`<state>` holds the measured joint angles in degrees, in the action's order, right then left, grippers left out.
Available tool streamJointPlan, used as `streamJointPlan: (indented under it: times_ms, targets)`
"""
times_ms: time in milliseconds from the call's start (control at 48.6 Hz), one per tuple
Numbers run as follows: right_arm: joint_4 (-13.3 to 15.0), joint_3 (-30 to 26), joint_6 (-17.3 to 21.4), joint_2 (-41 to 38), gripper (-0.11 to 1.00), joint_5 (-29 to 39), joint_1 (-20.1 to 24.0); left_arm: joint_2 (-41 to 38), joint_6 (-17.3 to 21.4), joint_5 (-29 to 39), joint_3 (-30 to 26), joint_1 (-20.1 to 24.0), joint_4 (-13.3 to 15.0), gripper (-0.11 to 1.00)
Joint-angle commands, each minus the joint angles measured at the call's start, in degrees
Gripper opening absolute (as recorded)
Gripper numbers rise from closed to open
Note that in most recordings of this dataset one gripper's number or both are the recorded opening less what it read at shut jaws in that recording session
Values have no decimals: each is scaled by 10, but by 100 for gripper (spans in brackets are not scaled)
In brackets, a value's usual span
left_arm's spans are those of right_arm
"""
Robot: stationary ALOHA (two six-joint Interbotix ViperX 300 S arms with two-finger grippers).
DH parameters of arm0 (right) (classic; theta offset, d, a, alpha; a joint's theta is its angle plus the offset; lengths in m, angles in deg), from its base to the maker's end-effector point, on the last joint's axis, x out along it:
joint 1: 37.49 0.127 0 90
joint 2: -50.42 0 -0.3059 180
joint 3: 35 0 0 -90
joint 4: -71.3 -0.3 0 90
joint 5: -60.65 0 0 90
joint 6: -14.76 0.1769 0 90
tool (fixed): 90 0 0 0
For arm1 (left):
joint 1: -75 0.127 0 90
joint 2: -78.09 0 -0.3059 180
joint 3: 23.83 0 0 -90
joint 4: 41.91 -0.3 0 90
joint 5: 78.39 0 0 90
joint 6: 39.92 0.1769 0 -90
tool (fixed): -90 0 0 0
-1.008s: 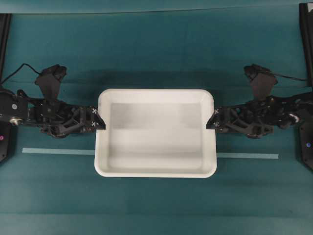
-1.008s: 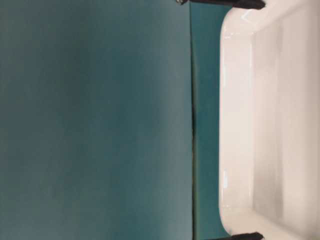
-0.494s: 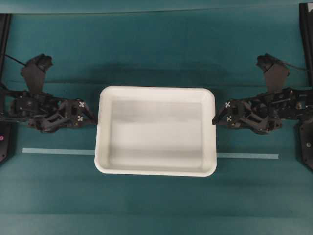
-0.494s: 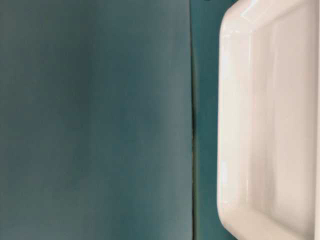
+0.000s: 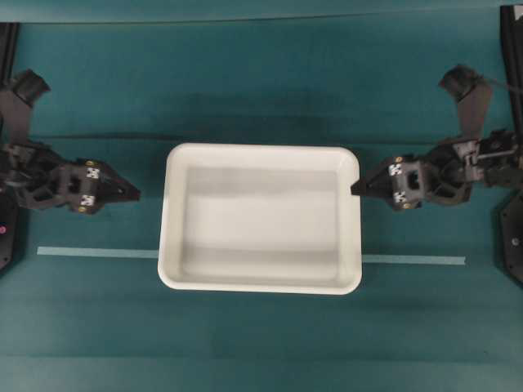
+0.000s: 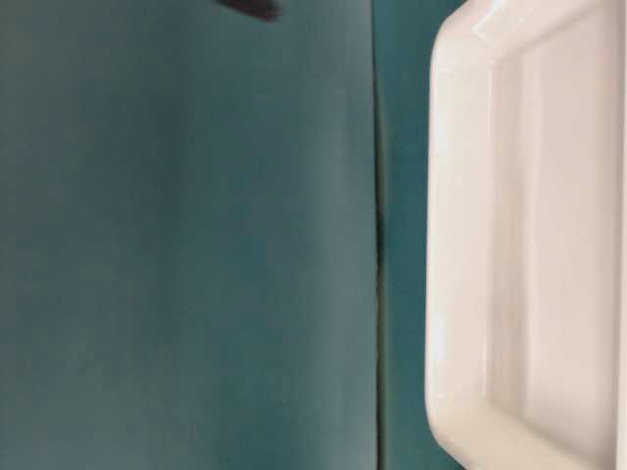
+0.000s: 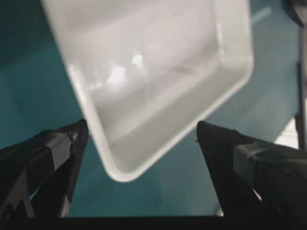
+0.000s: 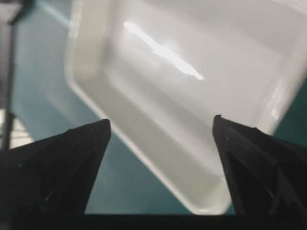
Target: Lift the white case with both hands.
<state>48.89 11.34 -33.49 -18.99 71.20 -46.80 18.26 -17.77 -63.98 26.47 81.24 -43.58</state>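
The white case (image 5: 261, 219) lies flat on the green table (image 5: 261, 106), midway between the arms and across the pale tape strip (image 5: 413, 260). Your left gripper (image 5: 131, 194) stands clear of the left rim; your right gripper (image 5: 356, 188) sits just beside the right rim. Both are spread wide and hold nothing. To lift well, bring each onto its short rim at matching points, close together, then raise both evenly so the case stays level.

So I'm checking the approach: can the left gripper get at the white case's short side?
Probably yes: the left gripper is open, and only bare mat lies between it and the white case.
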Motion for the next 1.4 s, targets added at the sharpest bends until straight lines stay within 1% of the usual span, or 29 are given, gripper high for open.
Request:
streamJointPlan:
  times_ms: [0,103,165,288,370,432,638,741,802,967,1131,1214,1337,1378]
  targets:
    - [2,-13,-27,18,91,-3,1,18,27,-2,-17,-2,-2,97]
    - [8,-9,-66,50,91,-2,-1,43,59,-2,-17,-2,-2,96]
    - [18,-2,-97,71,91,-2,-3,55,83,-3,-15,-2,-2,96]
    - [33,7,-156,113,91,-1,-4,78,145,-4,-17,-2,-2,96]
    - [37,9,-189,140,91,-1,-6,93,188,-5,-18,-2,-3,96]
    - [37,11,-214,162,91,-1,-7,104,213,-7,-17,-2,-2,96]
    - [38,14,-255,221,91,-1,-6,140,269,-24,-18,-2,-2,96]
    - [46,14,-275,243,91,0,-6,156,294,-25,-19,-2,-2,96]
    - [51,12,-296,258,91,6,-6,164,315,-25,-21,-2,-2,96]
    - [52,11,-341,281,91,24,-6,182,346,-26,-24,-2,-2,96]
    - [53,3,-367,307,91,32,-6,205,379,-25,-30,-2,-2,96]
    - [52,-3,-385,323,91,38,-4,222,408,-26,-35,-3,-2,96]
    - [53,-12,-424,349,91,58,0,243,454,-25,-41,-7,-2,96]
    - [53,-15,-437,355,91,67,0,250,463,-25,-44,-9,-2,96]
